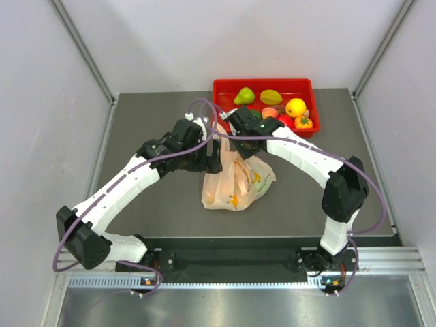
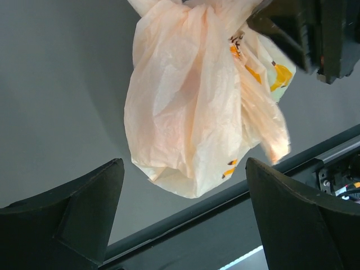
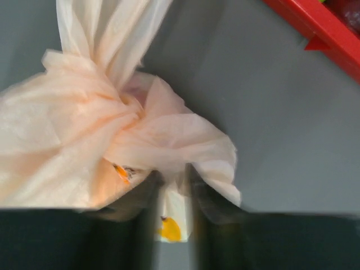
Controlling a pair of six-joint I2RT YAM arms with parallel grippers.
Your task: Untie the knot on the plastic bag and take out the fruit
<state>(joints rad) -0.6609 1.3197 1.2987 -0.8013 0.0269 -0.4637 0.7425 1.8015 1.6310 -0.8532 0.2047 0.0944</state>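
The peach plastic bag [image 1: 235, 180] lies mid-table, its top lifted toward the grippers. My right gripper [image 3: 174, 216] is shut on a fold of the bag [image 3: 67, 135] just below the knot [image 3: 130, 108]; its fingers are blurred. The handle loops [image 3: 107, 28] rise past the knot. My left gripper [image 2: 183, 197] is open and empty, with its jaws wide apart, just short of the bag [image 2: 185, 112]. In the top view, the left gripper [image 1: 212, 159] sits at the bag's upper left and the right gripper [image 1: 234, 133] at its top. Several fruits [image 1: 295, 107] lie in the tray. Whatever is inside the bag is hidden.
A red tray [image 1: 225, 87] stands at the back, right behind the right gripper, and its corner shows in the right wrist view [image 3: 320, 28]. The table's dark front rail [image 2: 236, 191] runs just beyond the bag. Walls close in the sides.
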